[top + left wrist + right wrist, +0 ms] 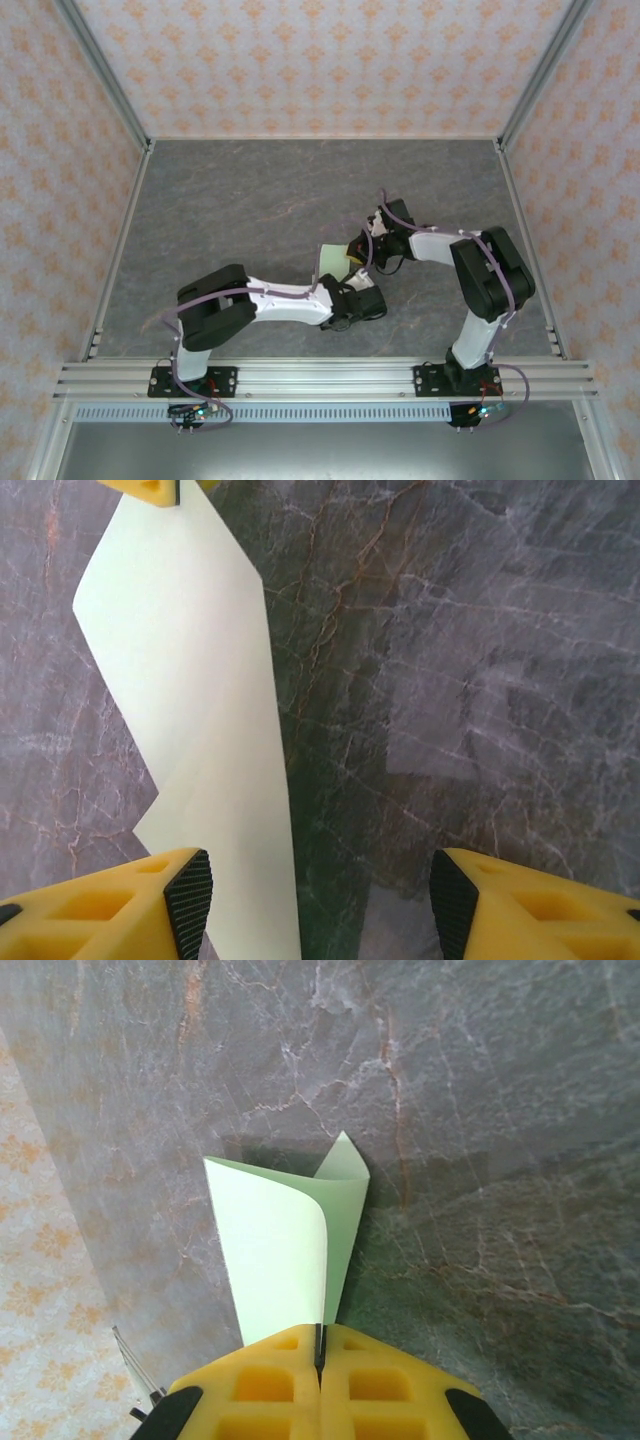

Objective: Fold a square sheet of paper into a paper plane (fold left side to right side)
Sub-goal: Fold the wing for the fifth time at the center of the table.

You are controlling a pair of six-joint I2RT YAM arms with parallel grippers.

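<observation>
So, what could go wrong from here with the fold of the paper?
1. The right gripper is shut on the paper, which bends over in a loose curl, not flat. If it is pressed down like this, the crease may land crooked.
2. The left gripper is open, and only the paper's edge lies within its gap. If it closes there, it might miss the sheet or push it sideways.
</observation>
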